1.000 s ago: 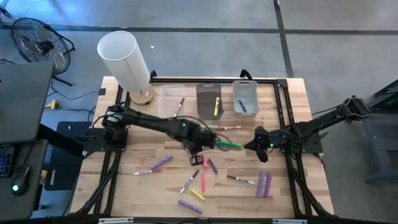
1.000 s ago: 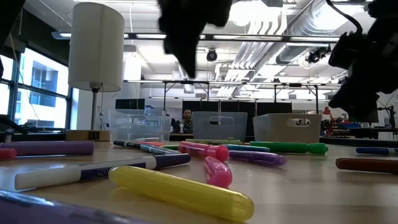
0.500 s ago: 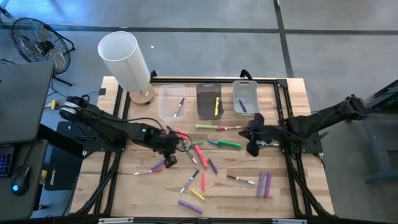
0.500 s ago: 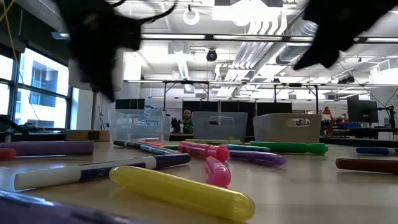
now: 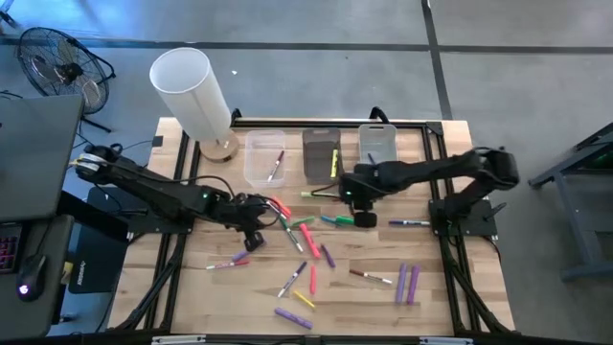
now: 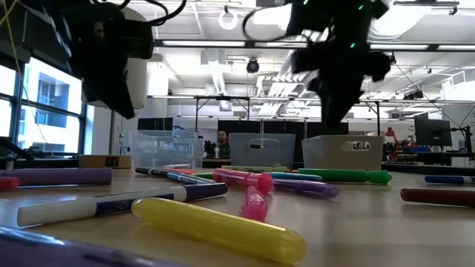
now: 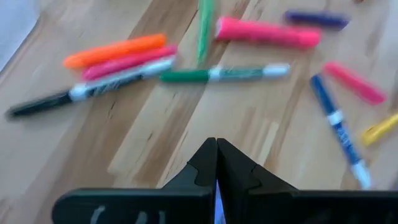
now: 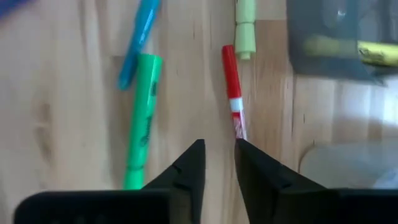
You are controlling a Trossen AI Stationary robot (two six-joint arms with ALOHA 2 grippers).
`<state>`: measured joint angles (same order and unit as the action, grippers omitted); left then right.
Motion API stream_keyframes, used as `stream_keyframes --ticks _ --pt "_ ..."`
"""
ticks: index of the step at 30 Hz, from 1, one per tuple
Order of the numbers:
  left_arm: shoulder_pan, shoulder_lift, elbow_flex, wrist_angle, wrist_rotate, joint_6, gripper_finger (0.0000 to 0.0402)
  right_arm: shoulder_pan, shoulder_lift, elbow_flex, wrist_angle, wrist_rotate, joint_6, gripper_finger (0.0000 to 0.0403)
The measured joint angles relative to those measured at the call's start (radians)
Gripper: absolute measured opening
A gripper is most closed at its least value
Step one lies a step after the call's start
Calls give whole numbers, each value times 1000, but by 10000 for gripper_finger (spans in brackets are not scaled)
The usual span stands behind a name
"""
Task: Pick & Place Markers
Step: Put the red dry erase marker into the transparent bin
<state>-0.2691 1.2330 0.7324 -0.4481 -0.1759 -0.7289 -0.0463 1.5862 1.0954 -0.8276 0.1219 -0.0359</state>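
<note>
Several markers (image 5: pixel 305 237) in pink, green, purple, yellow and blue lie scattered flat on the wooden table. My left gripper (image 5: pixel 254 233) hangs shut above bare wood at the left side of the scatter; its wrist view shows orange, pink and green markers (image 7: pixel 221 73) lying ahead of it. My right gripper (image 5: pixel 365 218) is open and points down over the far right part of the scatter. In its wrist view its fingertips (image 8: pixel 219 155) stand just short of a red marker (image 8: pixel 232 87), with a green highlighter (image 8: pixel 140 118) beside it. Neither gripper touches a marker.
Three bins (image 5: pixel 323 153) stand in a row at the far edge, each with a marker or two inside. A white lamp (image 5: pixel 192 86) stands at the far left corner. Two purple markers (image 5: pixel 407 284) lie near the right side. A black frame runs along the table's edges.
My left gripper has swung from over the middle of the scatter toward the table's left. My right gripper has moved from the right side toward the table's left and far edge, coming over the markers in front of the bins. The markers lie about as before.
</note>
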Motion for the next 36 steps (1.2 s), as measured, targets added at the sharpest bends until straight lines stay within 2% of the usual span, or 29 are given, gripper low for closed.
stream_keyframes --ticks 4,12,24,36 --pt "0 -1 -2 -3 -23 15 0 -35 92 3 25 25 -96 95" --pt "0 -1 -2 5 -26 17 0 -94 192 3 81 27 -169 88" --pt "0 -1 -2 10 -26 13 0 -132 232 4 115 -1 -234 83" --pt "0 0 -2 41 -28 13 0 -103 273 4 116 -13 -214 83"
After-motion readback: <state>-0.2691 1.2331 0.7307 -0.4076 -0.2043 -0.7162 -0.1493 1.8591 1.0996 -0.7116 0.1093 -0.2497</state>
